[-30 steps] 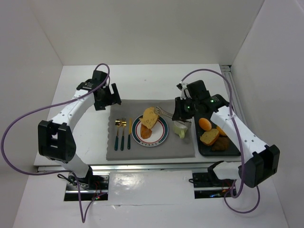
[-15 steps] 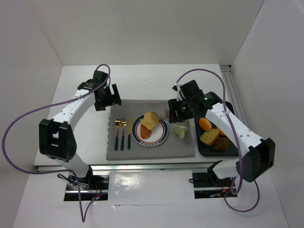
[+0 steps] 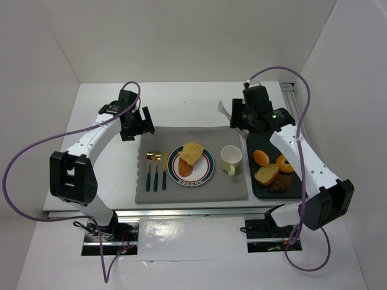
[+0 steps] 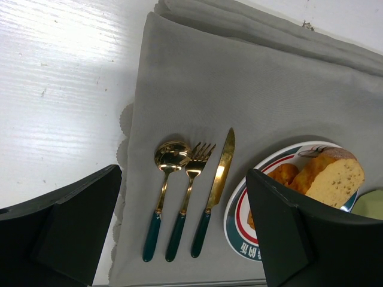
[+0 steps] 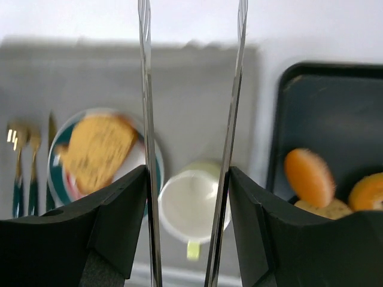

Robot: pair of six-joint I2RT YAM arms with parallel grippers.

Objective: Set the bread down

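Landmark: I placed everything against the plate (image 3: 207,171), which sat mid-placemat (image 3: 199,192).
Bread: the seeded bread slice (image 3: 192,153) lay on the plate's far half, leaning on a browner roll (image 3: 185,168) on the near-left part.
Right gripper: the right gripper (image 5: 190,119) hung up and beyond the plate's far-right side, near the placemat's back edge. Its long metal blades were spread with nothing between them.
Left gripper: the left gripper (image 4: 179,230) hovered past the plate's far-left side, fingers wide apart and empty.
Progress: I judged the placing itself done, since the slice rested on the plate and no finger touched it.
Left to do: little, by my reading, beyond parking the right arm. I could not tell whether the buns (image 3: 261,157) on the tray (image 5: 335,113) were meant to follow.
Tight spots: a pale green mug (image 3: 230,158) stood just right of the plate, with the tray beyond it. The spoon (image 4: 164,179), fork (image 4: 188,191) and knife (image 4: 215,185) lay side by side just left of the plate.
Open room: bare white table (image 3: 181,106) stretched behind the plate past the placemat, my safest way out. White walls closed in well beyond the plate on three sides.
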